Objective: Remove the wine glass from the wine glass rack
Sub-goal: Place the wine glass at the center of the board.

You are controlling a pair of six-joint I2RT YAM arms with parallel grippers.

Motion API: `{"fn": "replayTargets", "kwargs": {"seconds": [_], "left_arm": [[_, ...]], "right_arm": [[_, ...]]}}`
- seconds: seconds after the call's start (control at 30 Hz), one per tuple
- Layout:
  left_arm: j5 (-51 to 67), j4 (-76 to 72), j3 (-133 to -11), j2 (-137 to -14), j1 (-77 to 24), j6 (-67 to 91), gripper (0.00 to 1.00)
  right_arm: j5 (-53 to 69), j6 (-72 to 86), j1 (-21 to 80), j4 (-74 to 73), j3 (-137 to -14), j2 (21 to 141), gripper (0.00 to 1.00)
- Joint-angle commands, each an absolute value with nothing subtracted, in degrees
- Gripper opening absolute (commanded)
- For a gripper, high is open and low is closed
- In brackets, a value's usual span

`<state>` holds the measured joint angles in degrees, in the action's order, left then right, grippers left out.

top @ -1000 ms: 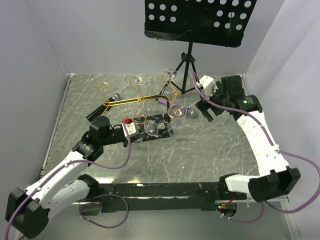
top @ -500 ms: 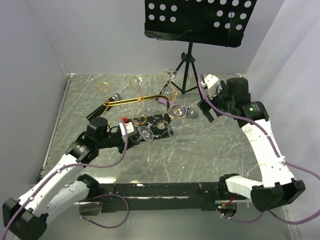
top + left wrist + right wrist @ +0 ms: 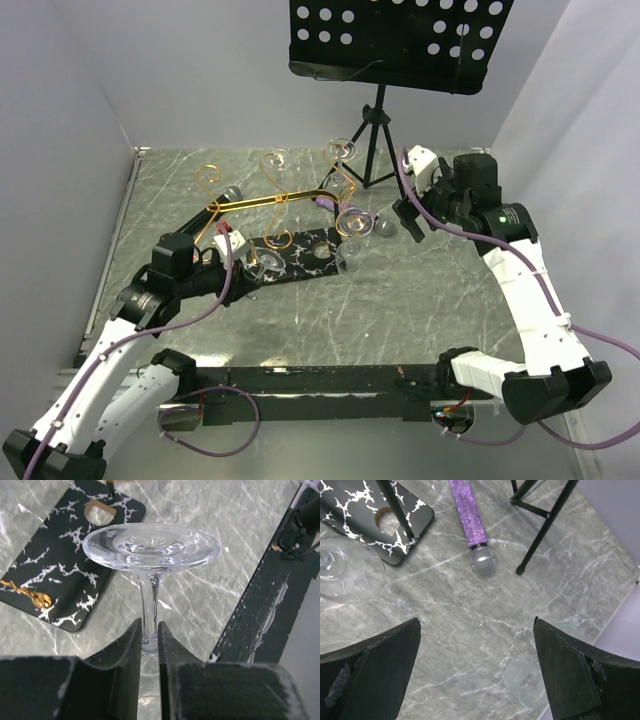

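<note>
My left gripper [image 3: 148, 627] is shut on the stem of a clear wine glass [image 3: 150, 547], whose round foot is tilted up towards the wrist camera. In the top view this wine glass [image 3: 266, 265] hangs over the left end of the black white-veined base [image 3: 305, 248] of the gold wine glass rack [image 3: 275, 200], clear of its curled arms. Another glass [image 3: 347, 222] hangs on a right-hand arm of the rack. My right gripper [image 3: 405, 213] hovers open to the right of the rack, with nothing between its fingers [image 3: 380, 665].
A black music stand [image 3: 400, 40] on a tripod [image 3: 375, 150] stands at the back. A purple microphone [image 3: 470, 525] lies by the rack base, and a grey one [image 3: 230, 193] lies at the left. A clear glass [image 3: 530, 680] lies on the marble under my right gripper.
My left arm has drawn back to the left with the wine glass, carrying it over the rack base. The right arm rose slightly, then held still.
</note>
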<state>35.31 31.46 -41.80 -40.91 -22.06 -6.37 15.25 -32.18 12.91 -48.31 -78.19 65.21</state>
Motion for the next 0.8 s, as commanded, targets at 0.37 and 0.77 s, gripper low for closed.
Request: {"fn": "replayTargets", "kwargs": {"seconds": [0.37,0.77], "left_arm": [[31.7,40.9,-50.4,-47.8,-19.2,-12.3,0.01],[31.9,47.3,-57.7,-47.5,-14.6,-13.4,0.01]], "right_arm": [[18.5,-30.8,17.0,-42.5,-85.6,67.4,1.00],[19.6,-32.4,19.2,-36.3,-85.2,69.3,1.00]]}}
